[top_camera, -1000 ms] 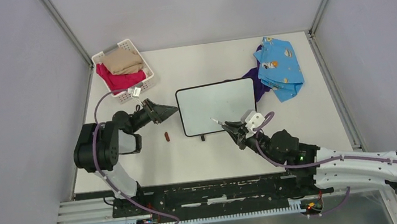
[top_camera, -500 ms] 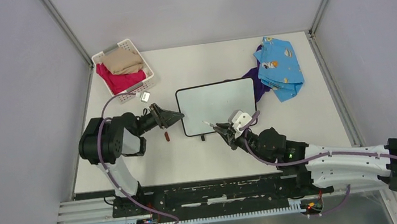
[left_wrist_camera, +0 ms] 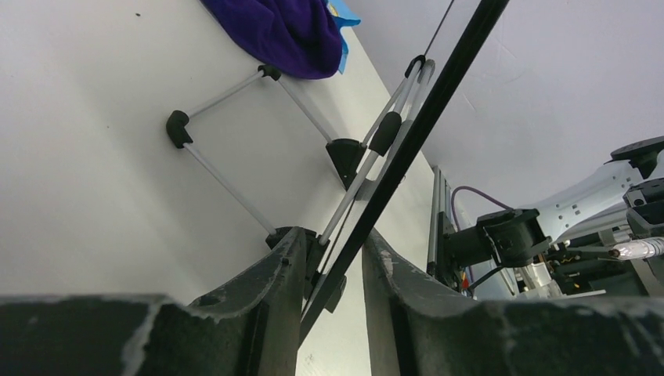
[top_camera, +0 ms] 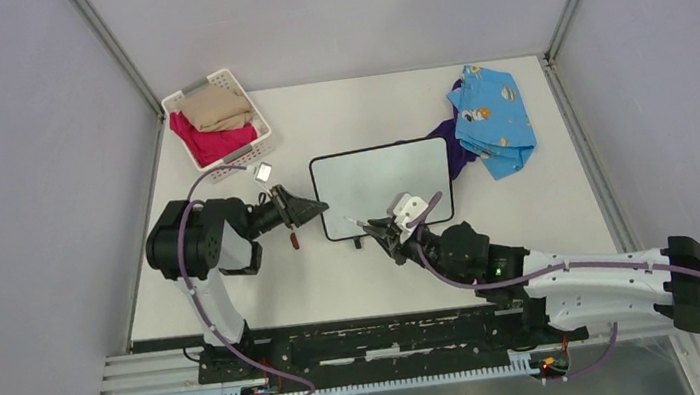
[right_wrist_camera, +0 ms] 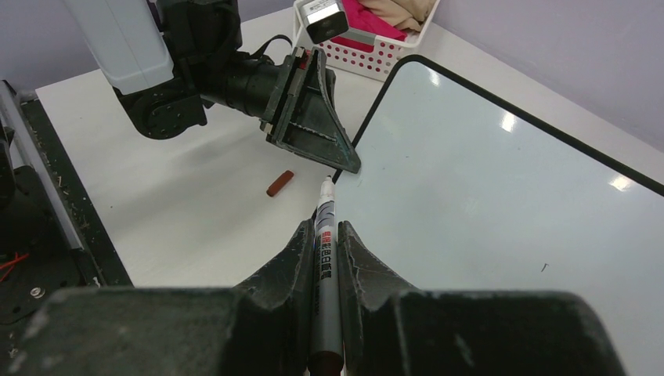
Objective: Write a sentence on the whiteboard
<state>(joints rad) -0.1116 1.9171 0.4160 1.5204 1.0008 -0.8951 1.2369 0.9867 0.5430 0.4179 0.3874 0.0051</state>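
Seen from above, the whiteboard (top_camera: 394, 182) is propped on a stand at the centre of the tabletop (top_camera: 346, 117). No writing is seen on it.

Compared with a second earlier, the left claw (top_camera: 319, 207) is no longer held apart from the board. It is now set at the board's 9 o'clock edge. In the left wrist view the thin black frame is seen running between the two fingers (left_wrist_camera: 274, 274), and the jaws are drawn much narrower than before. A sliver of light is still seen beside the frame, so the edge is not yet pinched.

The right claw (top_camera: 370, 230) is clenched on a marker (right_wrist_camera: 326, 235). It is now placed at the board's 7 o'clock corner, further toward 9 o'clock than a second ago. The uncapped tip is aimed at the board's surface just inside that corner, close to the left claw's tips. Whether the tip touches the board cannot be told.

A small red cap (top_camera: 294, 241) is left on the tabletop at 8 o'clock of the board. A basket (top_camera: 238, 158) of clothes is seen at 10 o'clock, and a blue cloth (top_camera: 491, 120) over a purple cloth (top_camera: 454, 152) at 2 o'clock.

The change is judged to mean that the board is to be steadied while the pen is brought to the start of a line. Writing is not yet begun.
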